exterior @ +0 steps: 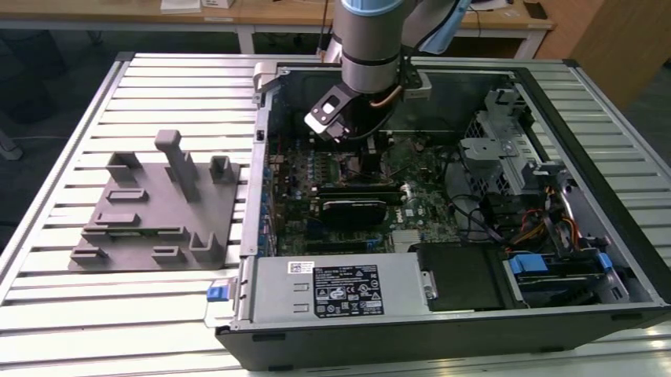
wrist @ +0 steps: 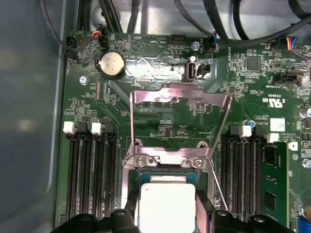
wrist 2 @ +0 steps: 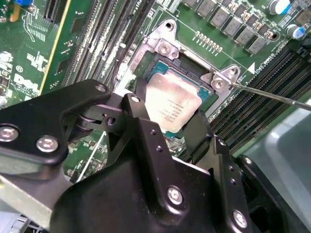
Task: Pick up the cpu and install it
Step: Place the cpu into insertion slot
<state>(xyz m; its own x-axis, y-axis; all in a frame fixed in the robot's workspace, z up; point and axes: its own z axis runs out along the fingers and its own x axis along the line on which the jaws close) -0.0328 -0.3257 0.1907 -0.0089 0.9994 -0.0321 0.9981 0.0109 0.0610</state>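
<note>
The cpu (wrist 2: 172,103), a flat silver square with a pale rim, sits between my gripper's (wrist 2: 167,116) two black fingers (wrist 2: 140,104), directly over the open socket (wrist 2: 165,48) on the green motherboard. The fingers press against two opposite edges of the chip. In the first wrist view the cpu (wrist: 167,204) lies just in front of the socket's raised metal load plate (wrist: 180,97). I cannot tell whether the chip rests in the socket or hovers just above it. In the exterior view the gripper (exterior: 354,149) reaches down inside the open computer case (exterior: 545,102).
A thin metal lever (wrist 2: 272,94) sticks out beside the socket. Memory slots (wrist: 90,174) flank it on both sides. A power supply (exterior: 335,287), drive cage (exterior: 504,149) and cables crowd the case. A grey plastic fixture (exterior: 157,212) stands on the slatted table at the exterior view's left.
</note>
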